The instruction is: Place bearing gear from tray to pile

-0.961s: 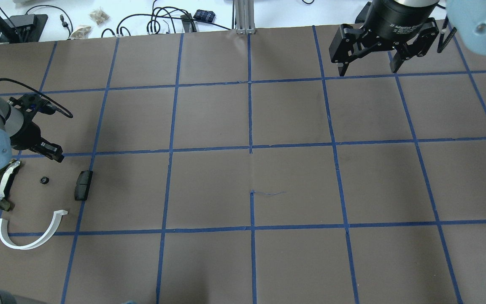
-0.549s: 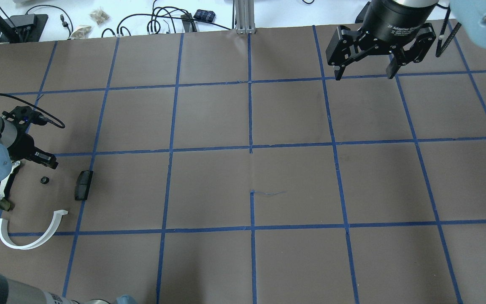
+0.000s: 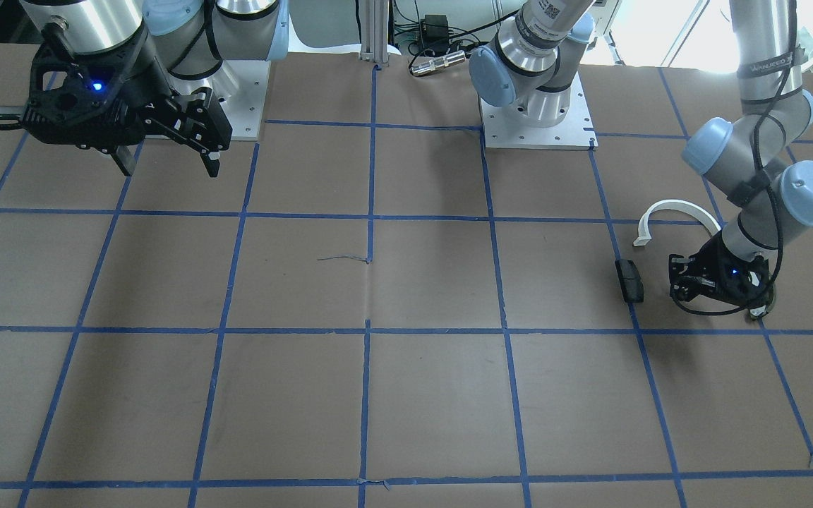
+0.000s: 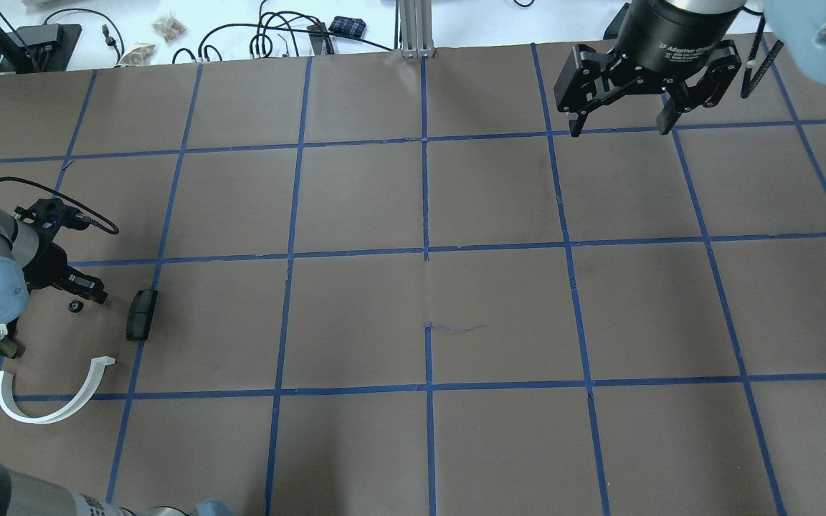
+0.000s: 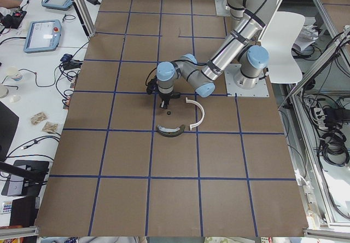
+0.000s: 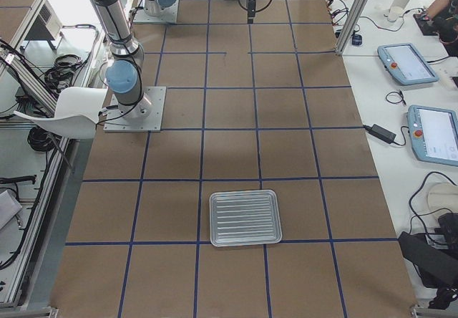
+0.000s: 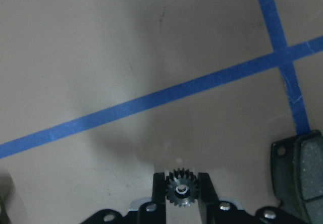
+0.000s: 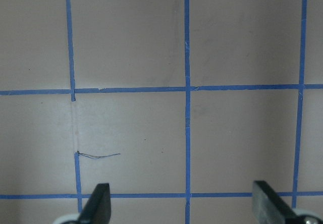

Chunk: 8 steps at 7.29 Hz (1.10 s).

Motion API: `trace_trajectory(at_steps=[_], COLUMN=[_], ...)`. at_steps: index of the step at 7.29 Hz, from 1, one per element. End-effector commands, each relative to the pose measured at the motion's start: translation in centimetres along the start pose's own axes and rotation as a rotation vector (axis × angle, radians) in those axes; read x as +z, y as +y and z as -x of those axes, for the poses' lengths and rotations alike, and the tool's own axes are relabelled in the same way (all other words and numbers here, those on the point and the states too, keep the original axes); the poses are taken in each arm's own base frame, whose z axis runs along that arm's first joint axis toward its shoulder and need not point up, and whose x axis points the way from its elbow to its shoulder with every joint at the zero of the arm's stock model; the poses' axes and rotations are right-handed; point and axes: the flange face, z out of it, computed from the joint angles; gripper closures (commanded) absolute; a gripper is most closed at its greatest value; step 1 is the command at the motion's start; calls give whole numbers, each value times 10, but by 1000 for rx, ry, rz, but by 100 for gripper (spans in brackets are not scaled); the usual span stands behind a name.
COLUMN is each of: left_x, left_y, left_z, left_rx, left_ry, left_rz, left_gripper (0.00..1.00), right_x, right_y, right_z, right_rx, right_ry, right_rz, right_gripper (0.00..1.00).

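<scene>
Seems at the release step, with the gear [image 7: 181, 189] down in the pile [image 4: 142, 315] at the overhead view's left edge, flanked by the left gripper [image 7: 181, 179], still clamped, right gripper [image 4: 619, 130] spread wide upper right; next calls for parting and lifting clear.
</scene>
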Motion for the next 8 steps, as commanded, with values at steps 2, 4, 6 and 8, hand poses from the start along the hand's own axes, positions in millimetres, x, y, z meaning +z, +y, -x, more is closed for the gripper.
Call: trace_trajectory(at_steps=[2,4,6,8], left_x=[-4,-10,-48,-109], left_y=[9,7,2,-42], left_z=[4,8,12,-45], left_rx=[-19,-22,-18,-3], left_ry=[-12,-28,-84,-115], left_rz=[2,-12,-42,-81], left_gripper=[100,10,1,1], right_x=[1,4,5,5], right_y=[0,0,0,0], right_z=[0,0,0,-1], right_rx=[-6,-9,-9,-9], right_ry=[4,3,3,1], right_rz=[1,7,7,7], right_gripper=[0,0,0,0])
